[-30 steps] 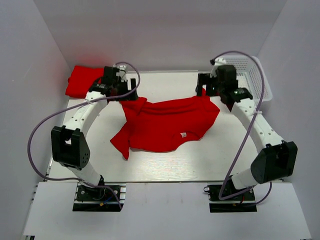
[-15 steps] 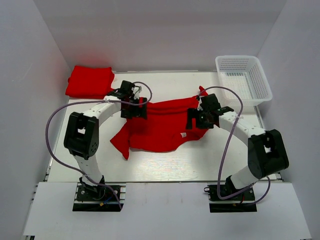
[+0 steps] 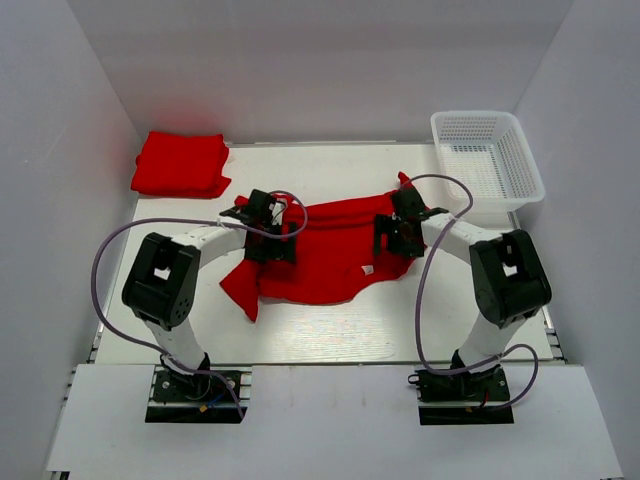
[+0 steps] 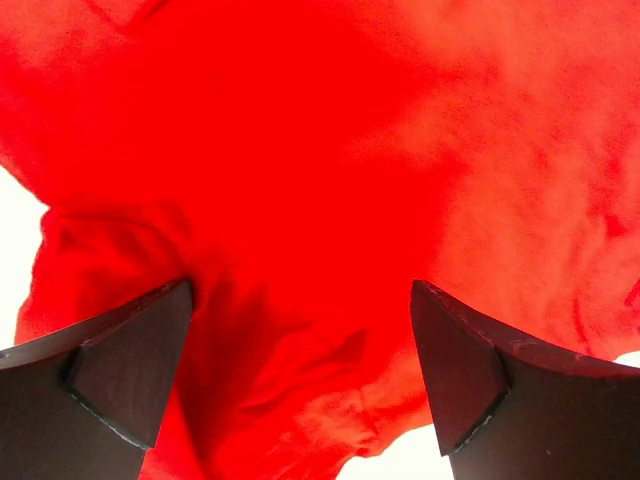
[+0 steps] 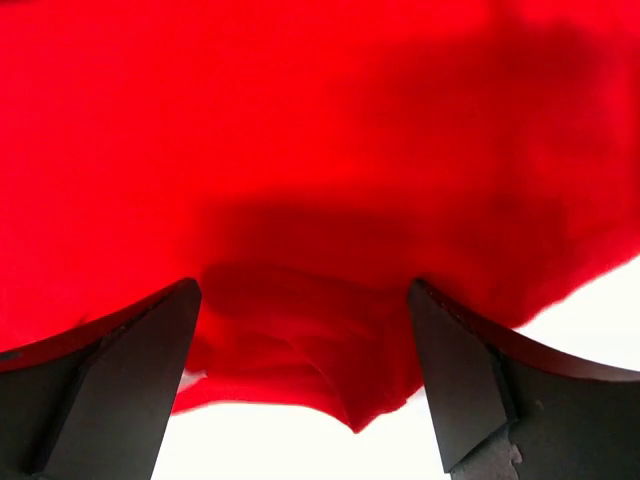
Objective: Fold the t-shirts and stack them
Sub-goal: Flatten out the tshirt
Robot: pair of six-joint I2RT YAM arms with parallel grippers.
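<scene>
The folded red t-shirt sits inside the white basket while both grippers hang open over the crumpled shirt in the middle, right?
Not quite. The top external view shows the folded red t-shirt lying on the table in the far left corner, apart from the white mesh basket. The rest holds: the left gripper and right gripper are open over the crumpled t-shirt.

Probably a robotics lab test cell: a white tabletop boxed in by plain white panels. Two robot arms bolted to base plates at its near edge trail purple cables.
</scene>
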